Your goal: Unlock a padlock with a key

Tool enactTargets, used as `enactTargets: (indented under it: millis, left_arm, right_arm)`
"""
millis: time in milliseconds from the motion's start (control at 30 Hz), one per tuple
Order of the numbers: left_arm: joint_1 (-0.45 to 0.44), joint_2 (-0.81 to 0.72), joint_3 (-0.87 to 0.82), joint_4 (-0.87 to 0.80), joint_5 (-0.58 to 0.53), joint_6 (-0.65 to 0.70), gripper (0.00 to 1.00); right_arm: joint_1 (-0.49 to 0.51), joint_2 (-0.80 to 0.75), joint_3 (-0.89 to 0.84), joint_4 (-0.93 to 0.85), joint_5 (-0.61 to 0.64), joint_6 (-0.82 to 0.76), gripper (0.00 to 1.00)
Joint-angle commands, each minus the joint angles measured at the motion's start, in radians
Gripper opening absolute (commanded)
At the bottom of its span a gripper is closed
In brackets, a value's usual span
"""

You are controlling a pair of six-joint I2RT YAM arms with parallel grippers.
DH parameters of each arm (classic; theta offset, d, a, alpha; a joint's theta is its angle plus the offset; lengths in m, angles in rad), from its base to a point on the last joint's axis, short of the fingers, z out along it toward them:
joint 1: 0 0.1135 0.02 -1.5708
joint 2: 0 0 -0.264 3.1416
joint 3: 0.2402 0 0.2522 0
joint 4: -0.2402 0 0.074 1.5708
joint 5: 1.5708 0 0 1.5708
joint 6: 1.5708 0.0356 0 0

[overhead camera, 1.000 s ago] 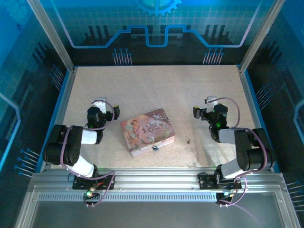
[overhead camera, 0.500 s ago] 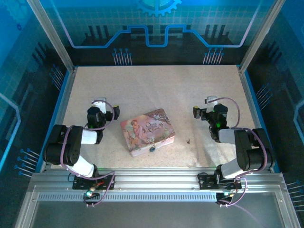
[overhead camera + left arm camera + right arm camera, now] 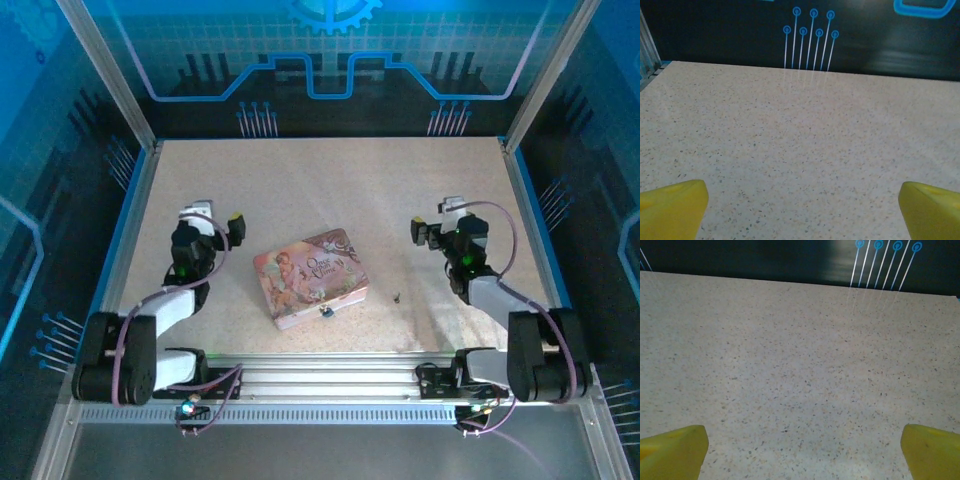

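Observation:
The tiny bluish padlock (image 3: 325, 311) hangs at the front edge of the pink illustrated tin (image 3: 310, 277) in the middle of the table. The small dark key (image 3: 398, 296) lies on the table to the right of the tin. My left gripper (image 3: 215, 214) is left of the tin and apart from it, open and holding nothing. My right gripper (image 3: 437, 215) is right of the tin and beyond the key, also open. In the left wrist view the yellow fingertips (image 3: 670, 210) stand wide over bare table. The right wrist view shows its fingertips (image 3: 932, 450) equally wide apart.
The speckled table (image 3: 330, 190) has a blue rim and metal posts at its corners. A dark back wall (image 3: 865, 40) with blue markings closes the far side. Both arm bases sit on the aluminium rail (image 3: 330, 385) at the near edge.
Both arms have raised their grippers, the elbows moving back toward the near edge. The left gripper has shifted left, the right gripper slightly right. Tin, padlock and key have not moved.

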State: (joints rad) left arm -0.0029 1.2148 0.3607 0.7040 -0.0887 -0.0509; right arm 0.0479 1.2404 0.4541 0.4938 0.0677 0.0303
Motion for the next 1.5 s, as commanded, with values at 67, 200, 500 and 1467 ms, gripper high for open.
enactTargets:
  millis: [67,200,500,1467]
  left_arm:
    - [0.003,-0.18,0.164,-0.49,-0.013,-0.273,0.99]
    - [0.002,-0.263,0.266,-0.808,0.067,-0.406,0.99]
    - [-0.088,-0.315,0.306,-1.157,0.246,-0.661,0.99]
    - [-0.348,-0.055,0.274,-0.913,0.414,-0.82,0.89]
  right_arm:
    - [0.025,-0.118,0.12,-0.333,-0.125,0.138,1.0]
    - [0.047,-0.153,0.218,-0.565,-0.245,0.262,1.0]
    - [0.269,-0.134,0.262,-0.722,-0.4,0.421,1.0]
    - [0.518,0.197,0.407,-0.742,-0.506,0.515,1.0]
